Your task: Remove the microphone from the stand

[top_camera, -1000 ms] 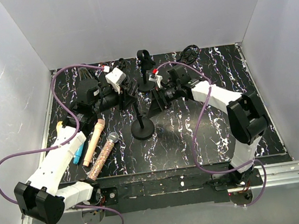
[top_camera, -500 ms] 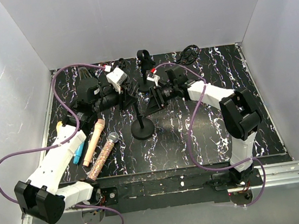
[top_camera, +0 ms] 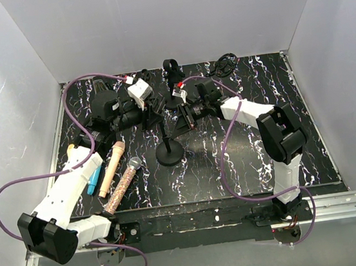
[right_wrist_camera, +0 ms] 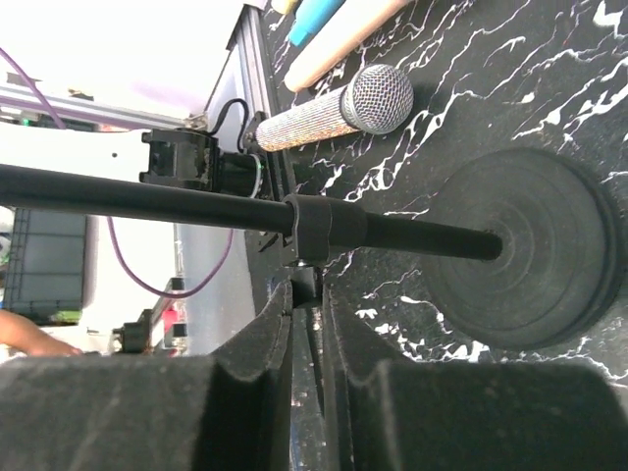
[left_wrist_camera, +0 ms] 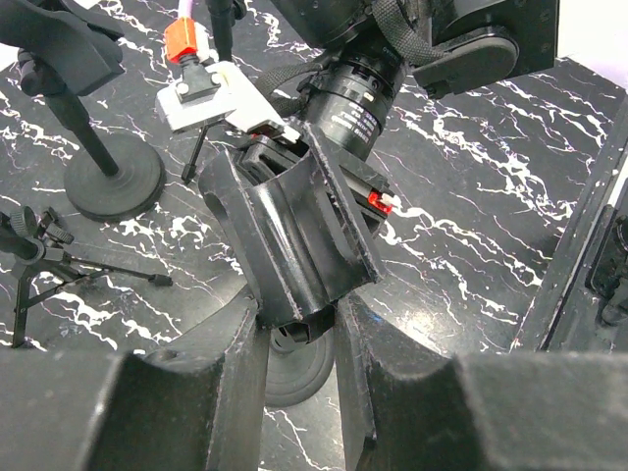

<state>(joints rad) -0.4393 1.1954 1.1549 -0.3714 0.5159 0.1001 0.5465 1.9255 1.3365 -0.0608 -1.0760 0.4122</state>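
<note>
Reaching in from the near edge, both arms meet over the middle of the black marbled table (top_camera: 253, 163).

Top view.
- Left gripper (top_camera: 156, 110): set at the head of the stand (top_camera: 169, 153).
- Right gripper (top_camera: 178, 117): directly opposite the left one, at the same stand; how its jaws stand cannot be read from above.
- Glitter microphone (top_camera: 123, 185): silver head, lying flat on the table, off the stand, well to the near-left of the left gripper.
- Pink microphone (top_camera: 111, 168): alongside the glitter one, with a blue item (top_camera: 94, 180) on its outer side.
- Second stand (top_camera: 172, 76): upright, just behind both grippers.

Left wrist view.
- Fingers (left_wrist_camera: 231, 363): pressed against either side of the clip (left_wrist_camera: 294, 235), a black U-shaped trough tilted up just ahead of them. The grip is closed on it.
- The right arm's wrist sits ahead, close to the clip.
- The second stand is ahead-left of this gripper, with a small tripod (left_wrist_camera: 39, 250) nearer on the left.

Right wrist view.
- Fingers drawn nearly together, pinching the collar (right_wrist_camera: 319, 228) on the pole (right_wrist_camera: 147, 201), which crosses just ahead of the fingertips.
- Round base (right_wrist_camera: 520, 260): ahead to the right, at the pole's end.
- The glitter microphone lies on the table beyond the pole, apart from this gripper, with the pink microphone past it.
</note>
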